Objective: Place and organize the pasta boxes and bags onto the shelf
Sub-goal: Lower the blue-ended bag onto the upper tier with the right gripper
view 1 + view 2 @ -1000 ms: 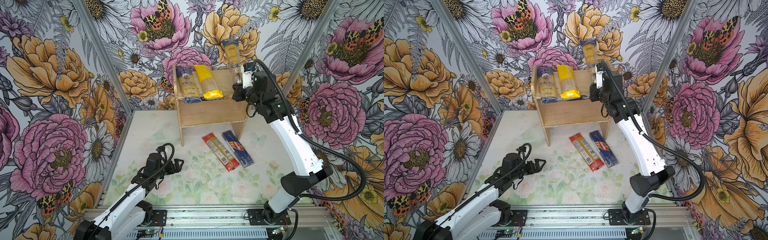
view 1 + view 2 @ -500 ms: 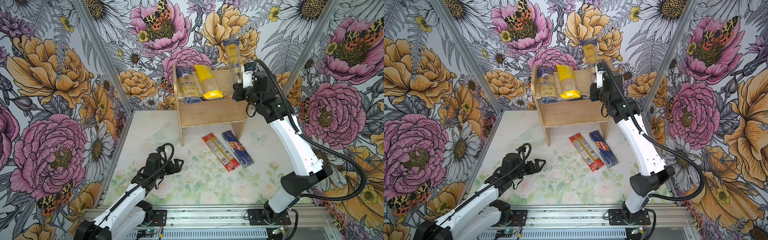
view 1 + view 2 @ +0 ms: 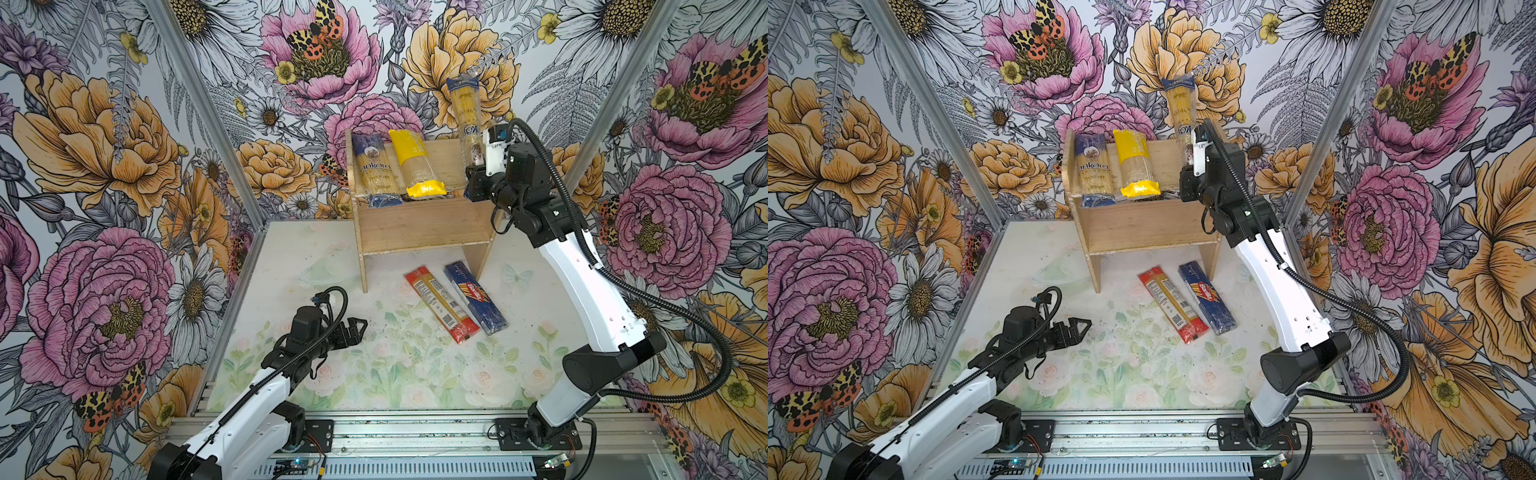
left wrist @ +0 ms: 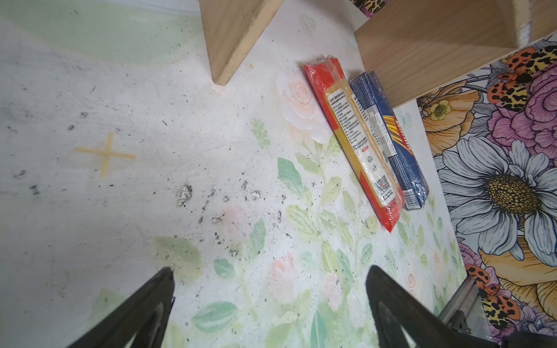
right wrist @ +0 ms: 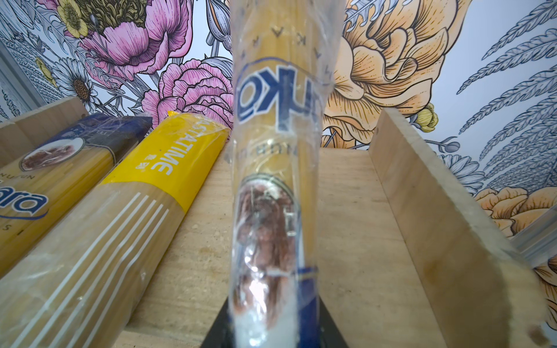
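Over the bare right end of the light wooden two-tier shelf [image 3: 419,226], grips the slim blue-ended clear spaghetti bag [image 3: 467,112] in tightly closed right jaws, barely lower than a second ago and steeply tilted, so not yet laid flat; keeps left jaws spread wide, empty.

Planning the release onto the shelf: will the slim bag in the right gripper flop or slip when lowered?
Probably stiff: gripped near its lower end, the slim bag juts up nearly straight above the shelf. Its glossy film may let it pivot in the right gripper. Being rounded, it might roll once laid beside the yellow bag.
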Motion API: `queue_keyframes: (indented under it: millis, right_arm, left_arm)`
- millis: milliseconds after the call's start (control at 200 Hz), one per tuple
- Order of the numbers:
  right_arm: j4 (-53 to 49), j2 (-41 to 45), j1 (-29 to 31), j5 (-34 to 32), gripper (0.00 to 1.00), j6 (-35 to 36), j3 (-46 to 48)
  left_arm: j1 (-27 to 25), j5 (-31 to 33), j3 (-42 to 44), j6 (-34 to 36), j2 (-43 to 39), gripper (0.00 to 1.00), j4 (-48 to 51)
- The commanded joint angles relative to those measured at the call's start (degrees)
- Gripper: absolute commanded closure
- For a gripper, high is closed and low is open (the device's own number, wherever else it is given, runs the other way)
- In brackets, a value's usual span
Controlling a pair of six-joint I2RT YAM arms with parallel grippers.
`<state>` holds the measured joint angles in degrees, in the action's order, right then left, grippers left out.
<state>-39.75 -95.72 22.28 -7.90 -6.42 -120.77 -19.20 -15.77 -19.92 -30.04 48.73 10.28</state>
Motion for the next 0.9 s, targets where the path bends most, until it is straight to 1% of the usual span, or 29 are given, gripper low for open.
queue_keyframes:
  millis: [0, 50, 195, 896]
  right_arm:
    - [6.35, -0.07, -0.79, -1.58, 0.66, -0.44, 1.09]
    - [6.35, 0.16, -0.87, -1.44, 0.64, -0.41, 1.30]
    - [6.36, 0.58, -0.93, -1.49, 0.61, -0.39, 1.90]
    - [6.39, 1.45, -1.10, -0.89, 0.61, -0.78, 4.32]
  left_arm:
    - [0.75, -1.06, 0.14, 1.28, -1.09, 0.01, 0.19]
    - [0.82, -1.06, 0.15, 1.21, -1.12, 0.01, 0.24]
    - [0.84, -1.18, 0.23, 1.20, -1.18, 0.01, 0.26]
    - [1.18, -1.38, 0.74, 0.71, -2.65, 0.01, 0.53]
